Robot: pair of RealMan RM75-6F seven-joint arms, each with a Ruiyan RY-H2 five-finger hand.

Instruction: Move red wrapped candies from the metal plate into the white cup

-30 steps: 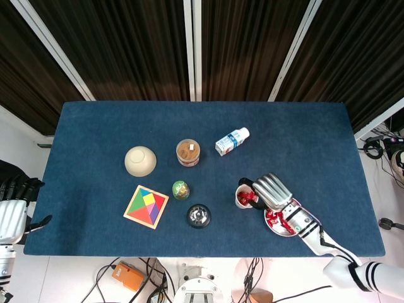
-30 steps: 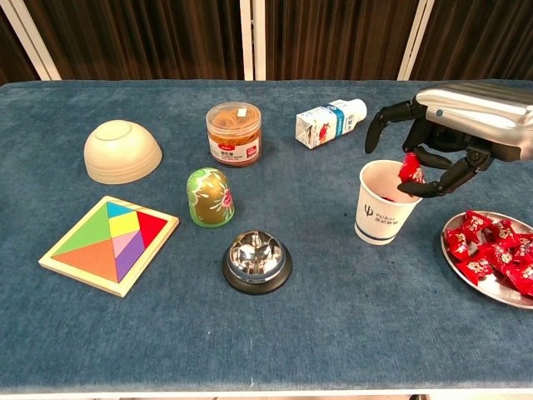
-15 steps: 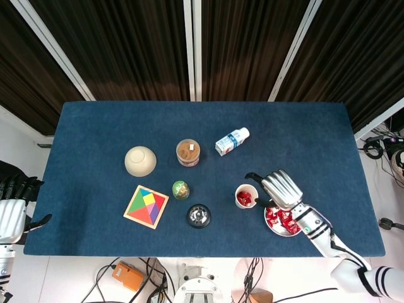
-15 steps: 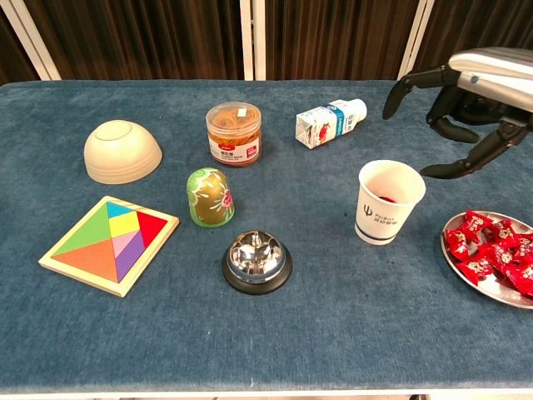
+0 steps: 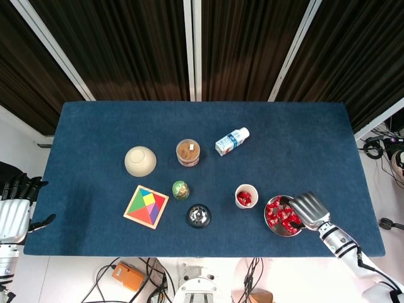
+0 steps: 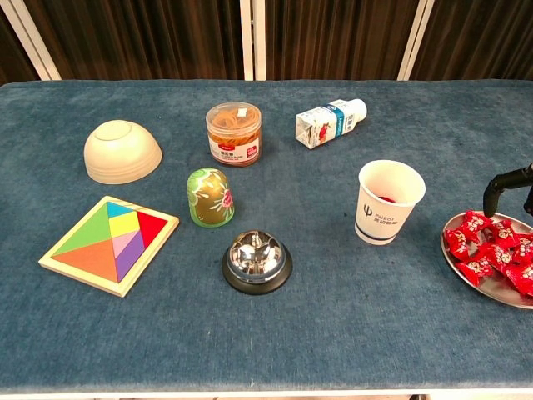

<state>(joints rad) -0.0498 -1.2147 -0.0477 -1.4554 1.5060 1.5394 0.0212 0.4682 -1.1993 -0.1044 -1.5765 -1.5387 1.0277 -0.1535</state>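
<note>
Since a second ago the right hand has left its place over the white cup, where it was pinching a red candy, and now sits over the right side of the metal plate, carrying nothing that shows. From the head view its fingers look spread and lowered toward the red wrapped candies, though whether any fingertip touches a wrapper I cannot tell; the cup stands just left of the plate with some red candy already inside. The left hand rests off the surface's left edge, fingers apart and empty. From the chest view only a dark finger of the right hand shows at the frame's right border, above the plate's far rim, so its pose is better judged from above. The candies lie heaped and overlapping, many still on the plate, so the task looks well short of done. To do this pick well, I would single out a candy at the pile's near-left edge, one whose twisted end sticks free, and pinch it alone so that neighbours are not dragged off the rim. Press lightly, since the shallow plate could tip or slide. The cup is light and close, so the carry should pass above its lip, not brush it.
</note>
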